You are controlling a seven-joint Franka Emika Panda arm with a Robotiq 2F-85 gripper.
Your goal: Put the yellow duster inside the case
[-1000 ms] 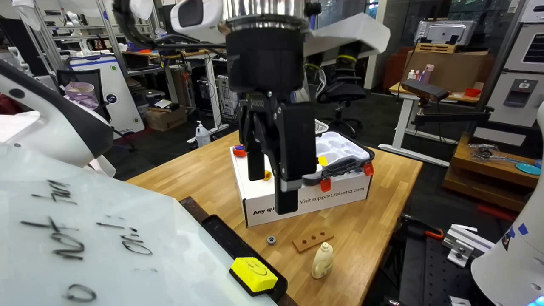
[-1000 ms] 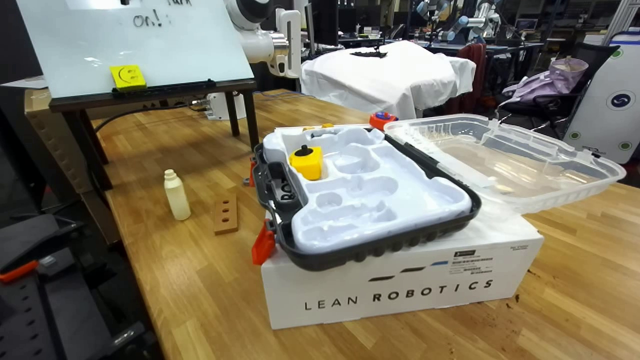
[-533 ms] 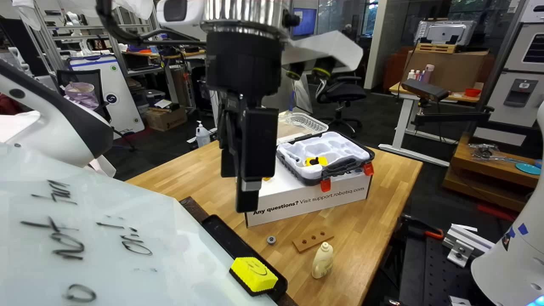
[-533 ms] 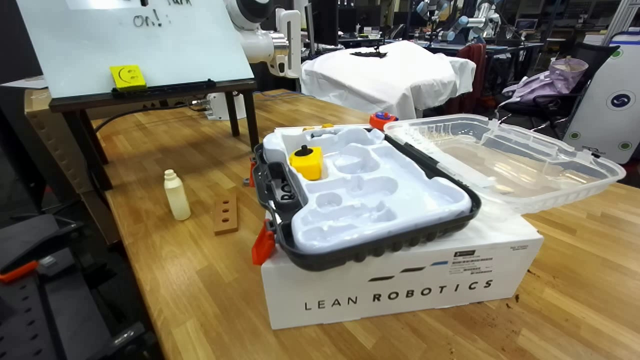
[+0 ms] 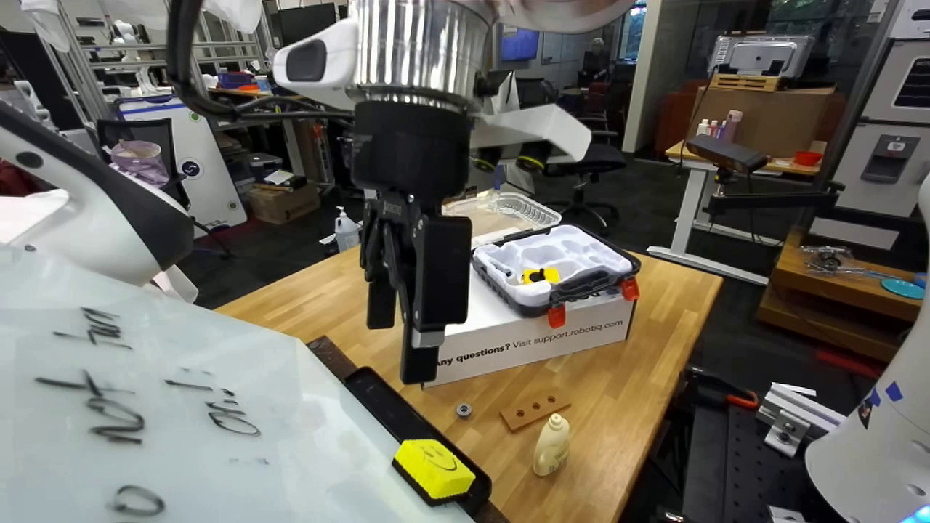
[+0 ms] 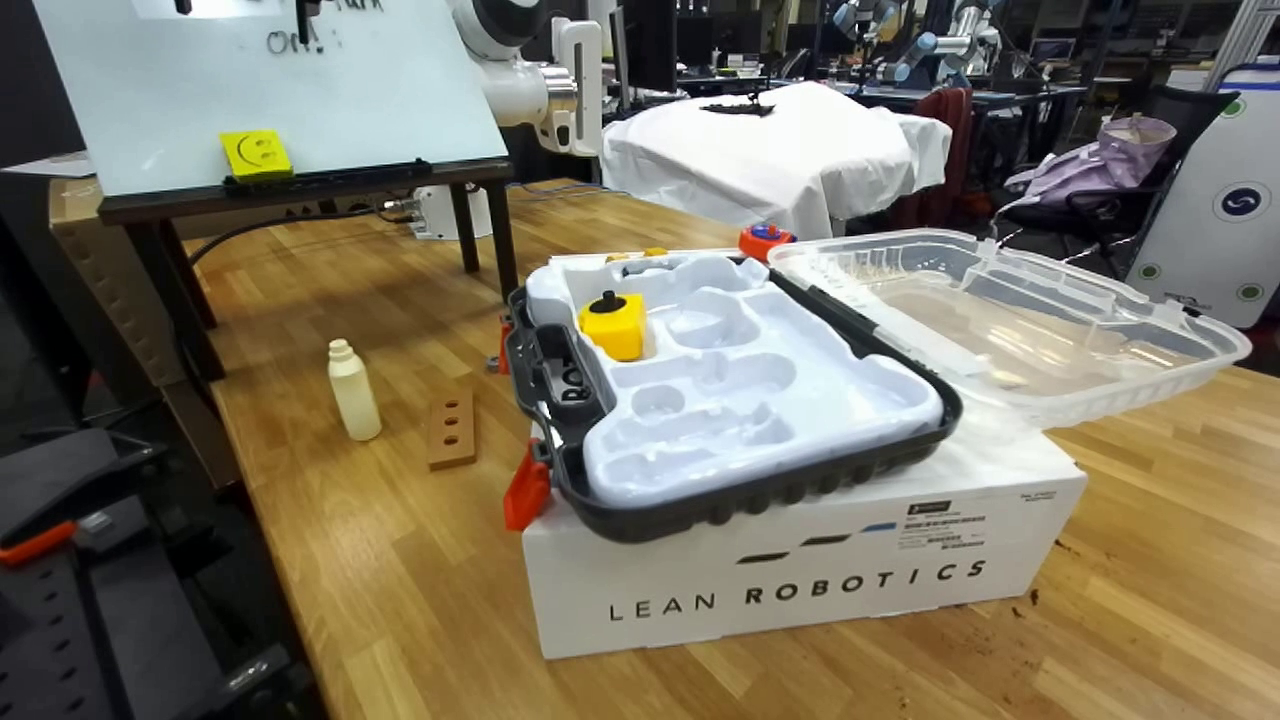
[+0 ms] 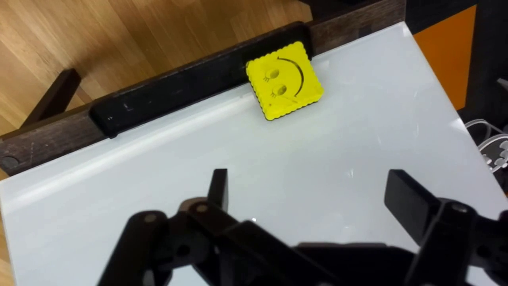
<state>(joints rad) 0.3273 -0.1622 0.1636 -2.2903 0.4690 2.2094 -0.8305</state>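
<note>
The yellow duster (image 5: 436, 468), a bright block with a smiley face and dark base, rests on the black ledge at the whiteboard's lower edge. It also shows in an exterior view (image 6: 257, 153) and in the wrist view (image 7: 286, 79). The case (image 5: 552, 261) lies open on a white cardboard box, with a white moulded inside, dark rim and red latches; it also shows in an exterior view (image 6: 850, 400). My gripper (image 5: 400, 349) hangs above the whiteboard, its jaws wide apart with nothing between them. In the wrist view my gripper (image 7: 311, 190) is apart from the duster.
The whiteboard (image 6: 380, 100) slopes on a dark wooden stand. A yellow cube with a black knob (image 6: 615, 325) sits inside the case. The clear lid (image 6: 1050, 310) is folded back. A cream bottle (image 5: 552, 447), a wooden strip with holes (image 5: 535, 412) and a grey ring (image 5: 463, 411) are on the table.
My gripper has moved left in an exterior view, away from in front of the case, and then a little down. Its fingertips show lower over the whiteboard. The duster and case have not moved.
</note>
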